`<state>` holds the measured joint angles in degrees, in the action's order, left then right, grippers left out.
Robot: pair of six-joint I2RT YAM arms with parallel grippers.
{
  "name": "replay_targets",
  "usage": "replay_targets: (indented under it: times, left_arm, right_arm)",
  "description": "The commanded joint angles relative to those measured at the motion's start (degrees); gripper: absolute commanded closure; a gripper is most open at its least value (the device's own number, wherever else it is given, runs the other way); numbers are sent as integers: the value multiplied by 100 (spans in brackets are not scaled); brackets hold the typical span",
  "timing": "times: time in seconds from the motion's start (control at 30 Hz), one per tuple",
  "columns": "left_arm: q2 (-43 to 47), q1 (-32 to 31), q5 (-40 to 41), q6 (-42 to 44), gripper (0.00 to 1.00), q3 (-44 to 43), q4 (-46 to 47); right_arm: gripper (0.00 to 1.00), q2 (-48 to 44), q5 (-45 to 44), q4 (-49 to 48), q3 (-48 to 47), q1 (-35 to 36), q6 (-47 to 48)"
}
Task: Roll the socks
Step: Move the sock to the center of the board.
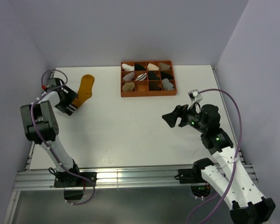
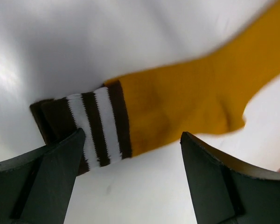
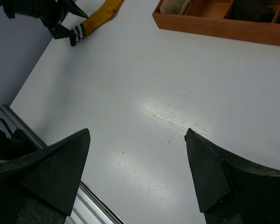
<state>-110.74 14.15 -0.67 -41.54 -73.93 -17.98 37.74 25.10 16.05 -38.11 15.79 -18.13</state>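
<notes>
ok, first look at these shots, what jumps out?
The mustard-yellow sock lies flat at the far left of the table, with the left tool open right at its striped cuff. Next comes the orange tray at the far middle, its compartments filled with small sock bundles. The right tool hangs open above the table on the right, holding nothing.
</notes>
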Motion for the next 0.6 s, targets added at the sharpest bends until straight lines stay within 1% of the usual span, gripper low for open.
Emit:
replay_targets:
  times: [0.0,0.03,0.1,0.13,0.2,0.23,0.27,0.3,0.33,0.37,0.4,0.47,0.5,0.53,0.57]
  left_arm:
    - [903,-526,-127,-547,10,966,-541]
    - [1357,-806,-144,-714,10,1482,-488]
    - [1808,-1167,-136,-908,9,1977,-347]
    - [2202,-1622,-101,-1161,9,2353,-356]
    - [2625,-2046,-153,-1435,9,2777,-103]
    - [3036,-2492,-144,-1706,9,3057,-66]
    - [3241,-2714,-83,-1813,9,3147,-66]
    - [3434,-2890,4,-1918,9,3183,-187]
    - [3810,-3266,66,-2006,9,3201,-249]
    - [3988,-3452,267,-2007,9,3166,-311]
    - [4138,-3776,382,-1894,9,3113,-390]
    - [4437,-4007,873,-1596,9,2798,-741]
    - [4490,-4086,1041,-1168,9,2692,-829]
    - [4482,-4087,1225,-981,9,2500,-1004]
    - [4447,-4078,1740,-805,9,2402,-1084]
  right_arm:
    - [10,-99,100,-146,23,-23,99]
    - [10,-161,100,-146,57,-23,99]
    - [10,-214,126,-146,84,-15,99]
    - [10,-240,144,-173,102,-15,90]
    - [10,-240,222,-155,111,-15,90]
    - [11,-223,258,-155,93,-15,99]
    - [11,-223,293,-155,76,-15,108]
    - [11,-223,328,-155,84,3,108]
    - [11,-205,381,-181,102,3,125]
    - [11,-205,407,-208,110,12,126]
    - [11,-197,434,-243,137,29,117]
    - [11,-118,557,-348,181,64,117]
    - [11,-83,601,-357,181,99,134]
    - [11,14,653,-375,163,108,134]
    - [11,67,680,-366,146,143,160]
